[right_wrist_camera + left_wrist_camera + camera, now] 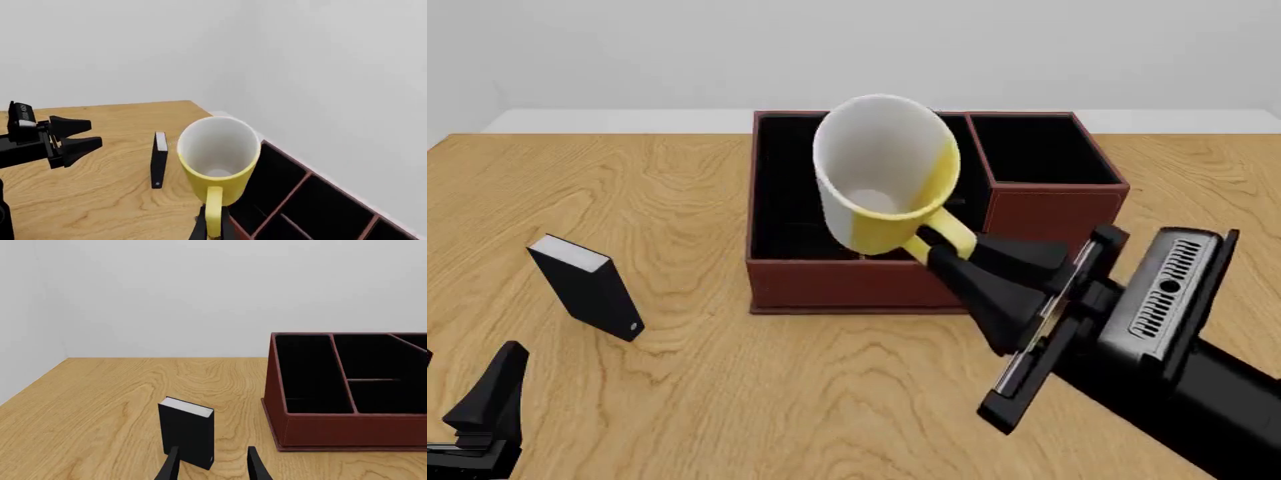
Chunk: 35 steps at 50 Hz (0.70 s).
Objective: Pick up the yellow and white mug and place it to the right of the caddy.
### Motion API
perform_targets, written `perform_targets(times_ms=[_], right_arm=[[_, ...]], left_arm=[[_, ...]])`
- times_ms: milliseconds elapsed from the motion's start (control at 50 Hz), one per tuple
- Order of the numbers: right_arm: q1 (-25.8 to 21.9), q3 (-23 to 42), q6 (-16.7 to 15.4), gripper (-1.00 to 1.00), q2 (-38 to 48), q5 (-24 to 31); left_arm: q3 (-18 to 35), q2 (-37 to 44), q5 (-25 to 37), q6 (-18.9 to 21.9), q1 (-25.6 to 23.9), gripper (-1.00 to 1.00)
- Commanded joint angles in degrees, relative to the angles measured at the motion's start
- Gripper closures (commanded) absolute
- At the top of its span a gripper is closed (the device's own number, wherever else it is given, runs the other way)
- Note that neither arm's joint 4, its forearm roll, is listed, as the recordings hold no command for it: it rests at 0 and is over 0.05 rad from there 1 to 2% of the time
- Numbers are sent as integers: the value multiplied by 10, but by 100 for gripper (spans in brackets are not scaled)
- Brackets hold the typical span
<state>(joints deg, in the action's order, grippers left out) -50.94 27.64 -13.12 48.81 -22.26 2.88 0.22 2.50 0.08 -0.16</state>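
- The yellow and white mug (885, 175) is up in the air, tipped so its white inside faces the front camera, hanging in front of the caddy (1034, 215) in that view.
- The right gripper (950, 256) has its two black fingers pinched tight on the mug's yellow loop handle (213, 210); the right wrist view shows the handle clamped right at the fingertips.
- The caddy sits on the wooden table (694, 180), dark red-brown with black-lined compartments.
- Over on the left stands a small black block (590, 285) with a white top, well apart from the caddy.
- The left gripper (211, 466) is low by the table's near edge, fingers spread with nothing between them, the block just ahead of its tips.
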Motion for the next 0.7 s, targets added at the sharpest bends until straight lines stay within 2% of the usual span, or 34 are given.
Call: perform_targets(times_ms=[20,240,360,700], right_arm=[[36,4,-12,100,-62,42],[59,15,-13,100,-79,65],[79,28,-10,100,-111,100],[120,36,-11,100,-145,129]], left_arm=[[0,0,0,0,0,-100],[0,0,0,0,0,-100],[0,0,0,0,0,-100],[0,0,0,0,0,-100]])
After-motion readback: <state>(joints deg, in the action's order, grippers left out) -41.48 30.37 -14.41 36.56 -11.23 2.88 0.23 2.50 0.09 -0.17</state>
